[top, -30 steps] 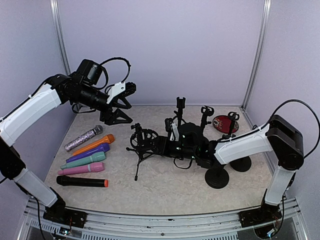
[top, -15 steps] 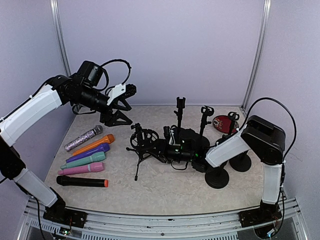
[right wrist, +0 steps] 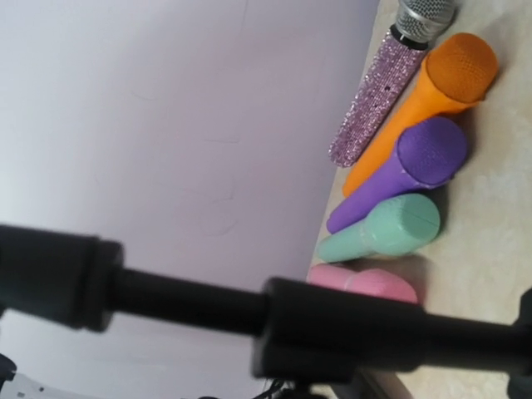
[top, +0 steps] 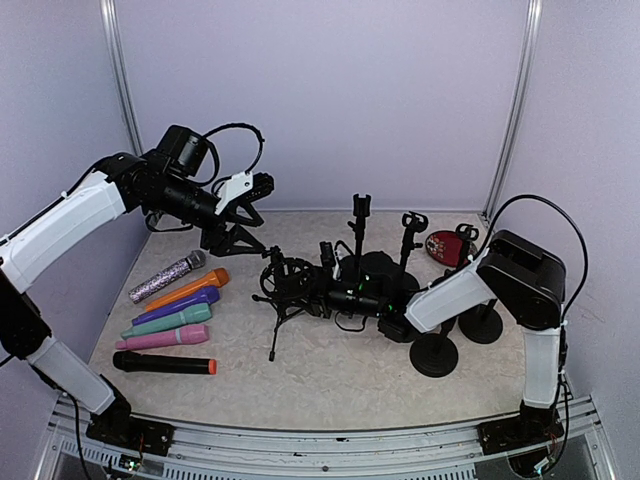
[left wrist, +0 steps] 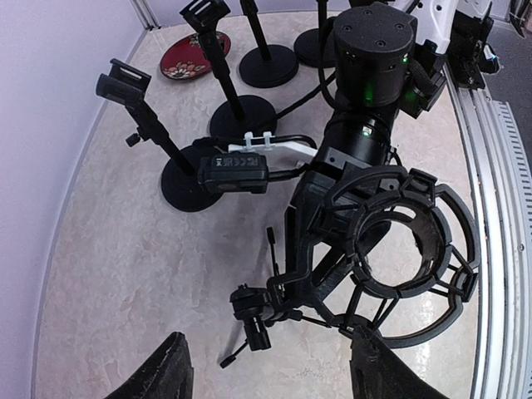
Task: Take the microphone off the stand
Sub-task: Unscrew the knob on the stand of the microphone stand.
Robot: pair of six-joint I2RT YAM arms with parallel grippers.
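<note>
The stand (top: 284, 292) is a small black tripod at mid-table, topped by a ring-shaped shock mount (left wrist: 405, 243). The ring is empty in the left wrist view. No microphone sits in the stand. Several microphones lie in a row at the left: glitter (top: 165, 277), orange (top: 190, 288), purple (top: 178, 305), teal (top: 170, 320), pink (top: 165, 337) and black (top: 165, 364). My right gripper (top: 318, 285) reaches in against the mount's bracket. A blurred black rod (right wrist: 332, 324) crosses close before its camera, and its fingers are hidden. My left gripper (left wrist: 274, 376) hangs open and empty above the stand.
Several upright clip stands on round black bases (top: 435, 355) (top: 483, 328) stand right of the tripod, with a red plate (top: 445, 245) behind them. The enclosure walls close in at the left, back and right. The right arm's cable loops over its elbow.
My right gripper has slid left, up to the tripod's shock mount, and its elbow has folded in. The left arm has barely shifted. The stand has not moved.
</note>
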